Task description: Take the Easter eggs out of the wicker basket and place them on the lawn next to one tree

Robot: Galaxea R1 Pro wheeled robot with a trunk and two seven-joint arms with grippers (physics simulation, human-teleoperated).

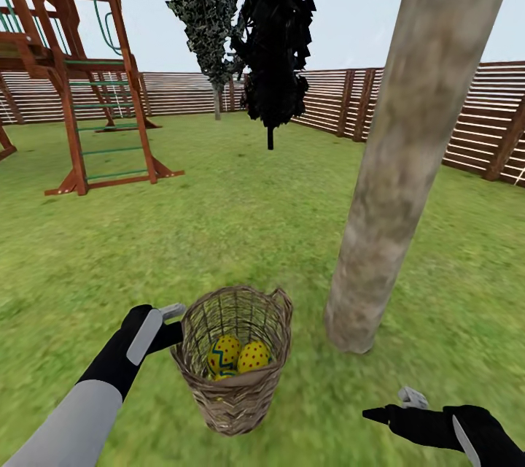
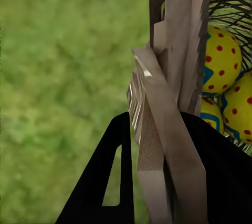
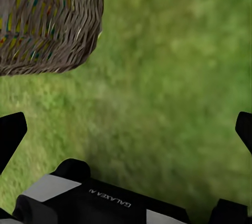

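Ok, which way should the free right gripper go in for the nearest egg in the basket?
From above, through the open mouth: the wicker basket has tall walls and the Easter eggs sit deep. Close the right gripper across the egg's narrow middle, probably the right-hand one.

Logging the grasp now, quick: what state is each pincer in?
Left pincer: shut on the wicker basket rim, eggs inside.
Right pincer: open, empty, over the lawn.

Rough woven wicker basket (image 1: 235, 379), smooth glossy painted eggs (image 1: 238, 357), mottled matt tree trunk (image 1: 403, 153), patchy grass lawn (image 1: 219, 233)
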